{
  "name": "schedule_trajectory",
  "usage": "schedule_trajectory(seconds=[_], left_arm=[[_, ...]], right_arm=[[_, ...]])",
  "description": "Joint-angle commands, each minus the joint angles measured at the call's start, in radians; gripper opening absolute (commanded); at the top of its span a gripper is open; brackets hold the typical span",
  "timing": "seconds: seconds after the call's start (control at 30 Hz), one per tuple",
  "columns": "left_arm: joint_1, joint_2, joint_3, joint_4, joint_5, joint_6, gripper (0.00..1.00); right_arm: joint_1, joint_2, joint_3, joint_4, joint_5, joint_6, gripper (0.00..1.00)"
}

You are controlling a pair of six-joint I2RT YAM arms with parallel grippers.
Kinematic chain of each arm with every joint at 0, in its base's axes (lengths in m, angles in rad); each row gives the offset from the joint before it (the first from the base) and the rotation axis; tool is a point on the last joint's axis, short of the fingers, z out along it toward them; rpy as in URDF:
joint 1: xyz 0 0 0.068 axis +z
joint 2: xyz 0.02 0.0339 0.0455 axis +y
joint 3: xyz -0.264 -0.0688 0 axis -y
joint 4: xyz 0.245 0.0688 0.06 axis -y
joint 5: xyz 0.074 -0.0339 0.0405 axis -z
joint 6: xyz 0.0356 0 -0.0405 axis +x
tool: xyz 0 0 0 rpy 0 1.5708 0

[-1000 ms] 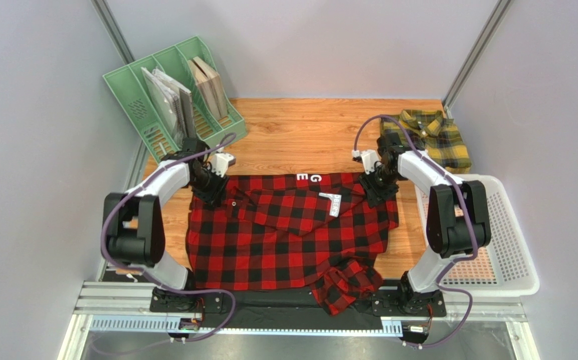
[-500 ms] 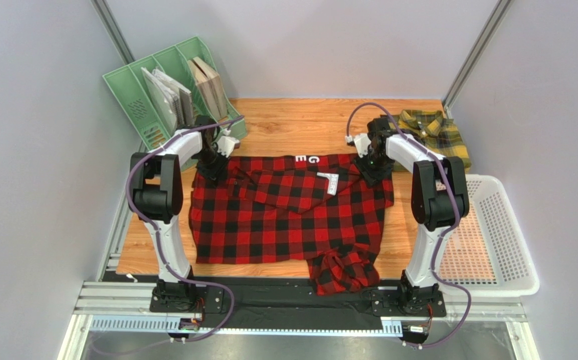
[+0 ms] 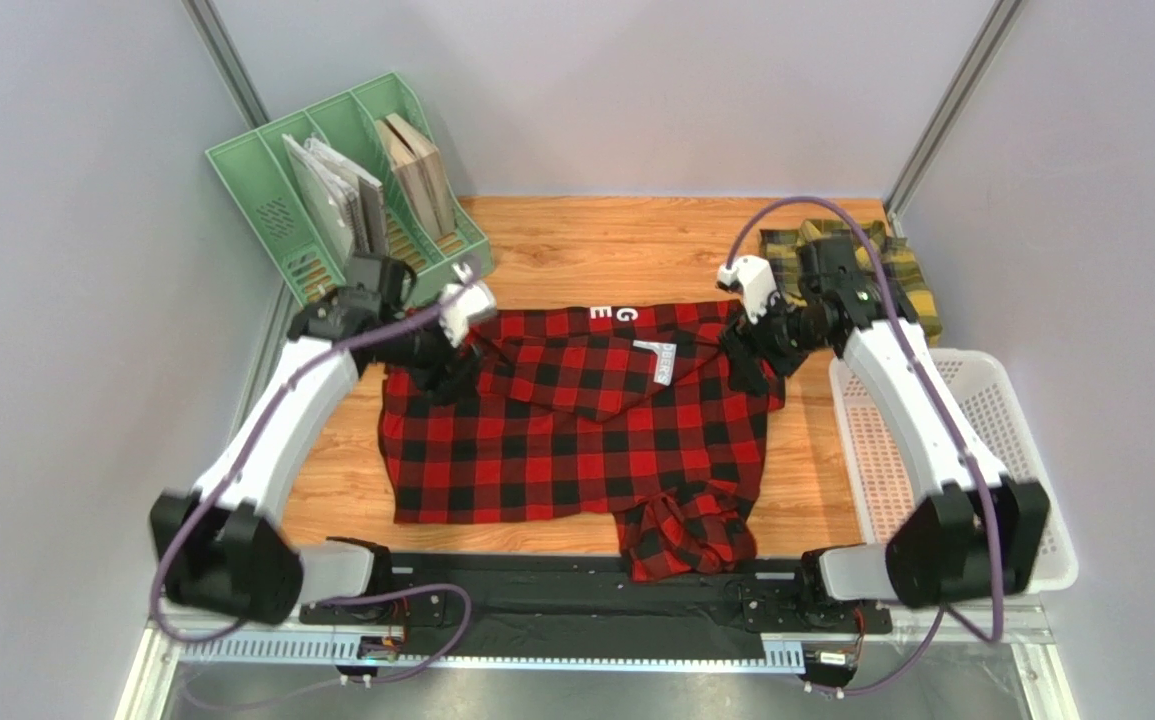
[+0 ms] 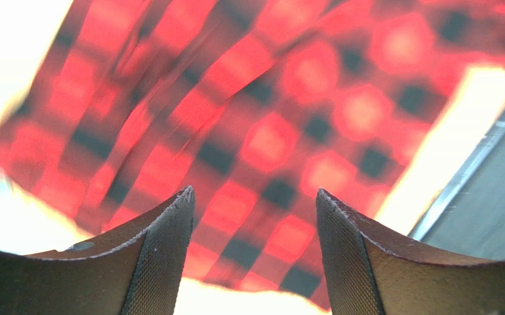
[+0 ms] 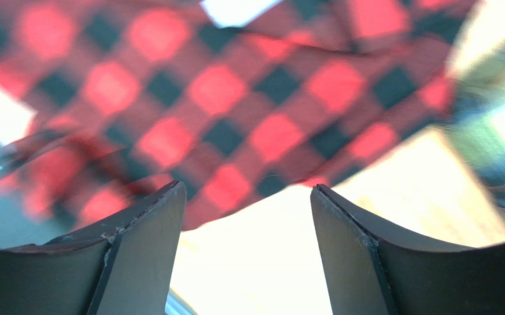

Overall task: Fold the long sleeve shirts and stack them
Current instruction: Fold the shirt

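The red-and-black plaid shirt (image 3: 583,435) lies spread across the middle of the overhead frame on a wooden tabletop (image 3: 613,248) with a light orange grain. One bunched sleeve (image 3: 688,533) at its lower edge spills onto the black strip (image 3: 538,578) that runs along the bottom of the table. The yellow-and-dark-green plaid shirt (image 3: 917,300) sits neatly folded in the upper right corner of the table, close to the red one and partly hidden by the right arm.

Plain grey walls close in the table at the left, top and right of the frame. A green slotted file rack (image 3: 343,180) stands in the upper left, holding a few upright books or folders. A white perforated basket (image 3: 989,450) rests along the right edge.

White block letters show at the top edge of the red shirt; "G" and "E" (image 3: 616,317) can be read. A small white tag (image 3: 663,360) lies just below them, its print too small to read.

The left gripper (image 3: 433,353) is over the shirt's upper left corner. In its wrist view the left gripper (image 4: 255,197) has its fingers spread with nothing between them, blurred plaid beneath. The right gripper (image 3: 756,353) is over the upper right corner; its wrist view shows the right gripper (image 5: 248,190) likewise spread and empty above the cloth's edge and bare wood.
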Motion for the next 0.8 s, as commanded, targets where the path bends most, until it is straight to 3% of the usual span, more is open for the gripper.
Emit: schedule_trajectory(seconds=[0.0,0.1,0.13,0.17,0.2,0.27,0.33,0.47,0.6,0.77], left_arm=[[-0.260,-0.204,-0.121,0.053,0.205,0.008,0.74],[-0.428,-0.309,-0.187,0.174,0.285,-0.053,0.74],[-0.559,-0.321,-0.221,0.226,0.256,-0.067,0.74],[-0.631,-0.326,-0.238,0.289,0.140,-0.087,0.73],[-0.693,-0.305,-0.247,0.400,0.112,-0.095,0.74],[-0.831,-0.242,-0.226,0.475,0.046,-0.069,0.74],[-0.922,-0.087,-0.131,0.542,0.014,-0.076,0.74],[-0.997,0.140,0.032,0.642,0.007,-0.137,0.74],[-1.065,0.405,0.277,0.584,0.015,-0.177,0.75],[-1.083,0.558,0.359,0.595,0.023,-0.217,0.75]], right_arm=[[0.005,-0.112,-0.159,-0.188,-0.272,-0.074,0.75],[0.012,-0.190,-0.245,-0.220,-0.275,-0.085,0.69],[0.005,-0.207,-0.250,-0.152,-0.210,-0.047,0.69],[0.002,-0.215,-0.247,-0.147,-0.209,-0.040,0.69],[-0.004,-0.211,-0.228,-0.145,-0.209,-0.022,0.69],[-0.006,-0.180,-0.196,-0.141,-0.181,0.013,0.68],[-0.052,-0.117,-0.136,-0.151,-0.178,0.041,0.69],[-0.211,-0.021,-0.020,-0.214,-0.279,0.058,0.75],[-0.302,0.033,0.085,-0.279,-0.342,0.069,0.79],[-0.365,0.033,0.126,-0.302,-0.333,0.064,0.80]])
